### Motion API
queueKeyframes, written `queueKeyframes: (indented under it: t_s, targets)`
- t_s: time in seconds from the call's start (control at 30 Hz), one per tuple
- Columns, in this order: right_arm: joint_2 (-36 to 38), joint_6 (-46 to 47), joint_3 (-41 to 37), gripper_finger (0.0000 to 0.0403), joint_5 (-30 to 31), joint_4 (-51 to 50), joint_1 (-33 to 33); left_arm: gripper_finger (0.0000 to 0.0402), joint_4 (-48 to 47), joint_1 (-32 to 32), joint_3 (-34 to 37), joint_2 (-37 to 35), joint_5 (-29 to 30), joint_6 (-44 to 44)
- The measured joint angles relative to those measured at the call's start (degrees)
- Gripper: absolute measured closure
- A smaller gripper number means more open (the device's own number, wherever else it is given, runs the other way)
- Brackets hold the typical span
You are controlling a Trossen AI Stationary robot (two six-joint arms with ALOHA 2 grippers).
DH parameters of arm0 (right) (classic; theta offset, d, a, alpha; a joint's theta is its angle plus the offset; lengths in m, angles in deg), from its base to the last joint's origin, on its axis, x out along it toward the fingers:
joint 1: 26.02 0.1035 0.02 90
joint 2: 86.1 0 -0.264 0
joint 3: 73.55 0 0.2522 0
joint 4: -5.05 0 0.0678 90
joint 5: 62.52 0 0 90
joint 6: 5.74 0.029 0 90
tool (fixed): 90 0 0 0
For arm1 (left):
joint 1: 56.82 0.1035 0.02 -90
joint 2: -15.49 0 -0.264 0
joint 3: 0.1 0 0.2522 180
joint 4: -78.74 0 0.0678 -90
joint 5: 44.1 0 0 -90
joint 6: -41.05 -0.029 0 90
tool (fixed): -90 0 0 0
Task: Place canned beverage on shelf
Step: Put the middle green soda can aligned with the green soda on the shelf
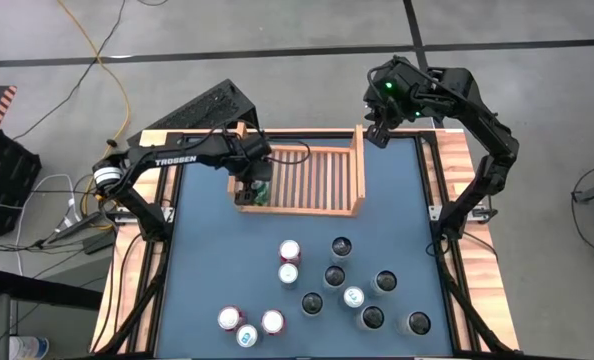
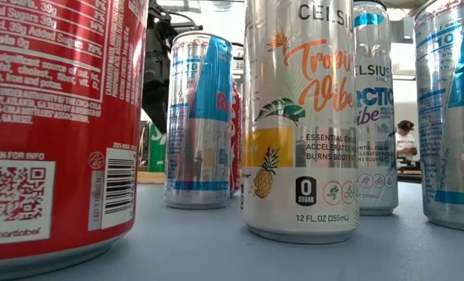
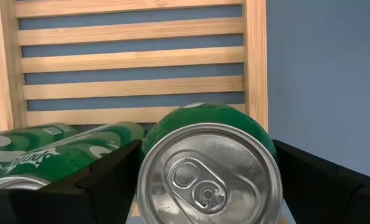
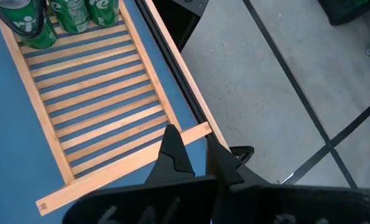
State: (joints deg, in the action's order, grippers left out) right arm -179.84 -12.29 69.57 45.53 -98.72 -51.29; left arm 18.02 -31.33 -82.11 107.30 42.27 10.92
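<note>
The shelf point(image 1: 302, 180) is a light-wood slatted tray lying at the table's far middle. Two green cans point(image 3: 60, 152) lie on their sides at its left end, against the end wall. Beside them, by the shelf's near wall point(image 3: 255, 62), is a third green can point(image 3: 208, 177) with its silver top up. My left gripper point(image 1: 250, 190) stands over it, one finger on each side. My right gripper point(image 4: 192, 146) hangs shut and empty, high above the shelf's far right corner point(image 1: 360, 135). My left gripper has the third green can between its two fingers. They lie against opposite sides of the can's wall point(image 3: 152, 144), close under the top rim. The fingers slant down from above. The can stands upright, and its own top hides its base.
Several more cans stand on the blue table's near half point(image 1: 337, 280); a red can point(image 2: 52, 125) and a tall silver can point(image 2: 302, 117) fill the low view. Bare slats point(image 4: 98, 106) run from the green cans to the shelf's right end. A black box point(image 1: 212, 105) sits beyond the far left corner.
</note>
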Motion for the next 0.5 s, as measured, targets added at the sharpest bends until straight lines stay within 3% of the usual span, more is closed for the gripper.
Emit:
queueKeyframes:
  t_s: [0.23, 0.5]
  targets:
    - [0.00, -0.17, 0.00, 0.0403, 0.00, 0.01, -0.01, 0.0076, 1.20, -2.01, 0.00, 0.00, 4.48, 4.12]
    - [0.00, -1.46, 0.00, 0.0403, 0.00, 0.00, 0.01, 0.0043, -0.97, -4.00, -0.55, 0.09, 5.35, 5.38]
